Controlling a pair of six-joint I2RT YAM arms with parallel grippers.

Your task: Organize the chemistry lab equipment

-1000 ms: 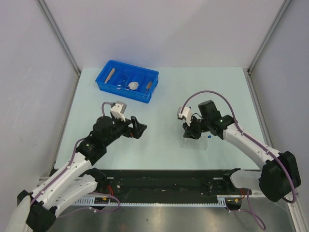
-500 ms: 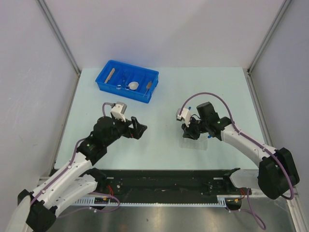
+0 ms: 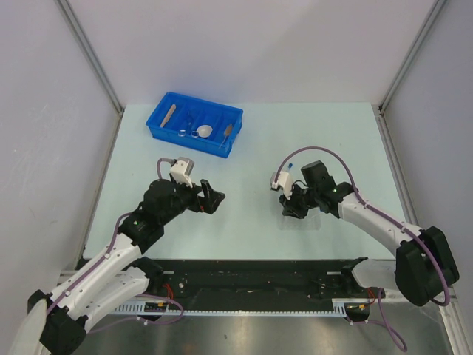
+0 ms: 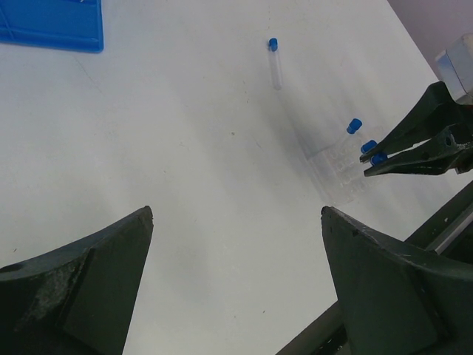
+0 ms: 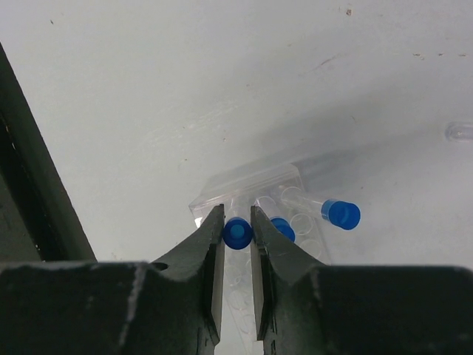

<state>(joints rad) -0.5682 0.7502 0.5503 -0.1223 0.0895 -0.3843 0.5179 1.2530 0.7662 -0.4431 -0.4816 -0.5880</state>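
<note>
My right gripper (image 5: 236,220) is shut on a small clear blue-capped tube (image 5: 237,234), holding it upright at the left end of the clear tube rack (image 5: 247,185). Two more capped tubes stand in the rack, one right beside the held one (image 5: 284,229) and one leaning (image 5: 341,214). From above, the right gripper (image 3: 290,208) sits over the rack (image 3: 301,221) at centre right. A loose tube (image 4: 275,63) lies flat on the table beyond the rack. My left gripper (image 4: 236,214) is open and holds nothing; it hovers over bare table at centre left (image 3: 213,198).
A blue compartmented bin (image 3: 161,117) stands at the back left. It holds a wooden stick (image 3: 169,113), metal tongs (image 3: 188,118), a white dish (image 3: 205,131) and a brown-handled tool (image 3: 228,132). Grey walls close in both sides.
The right arm has shifted slightly, bringing the held tube lower over the rack. The left arm has not moved.
</note>
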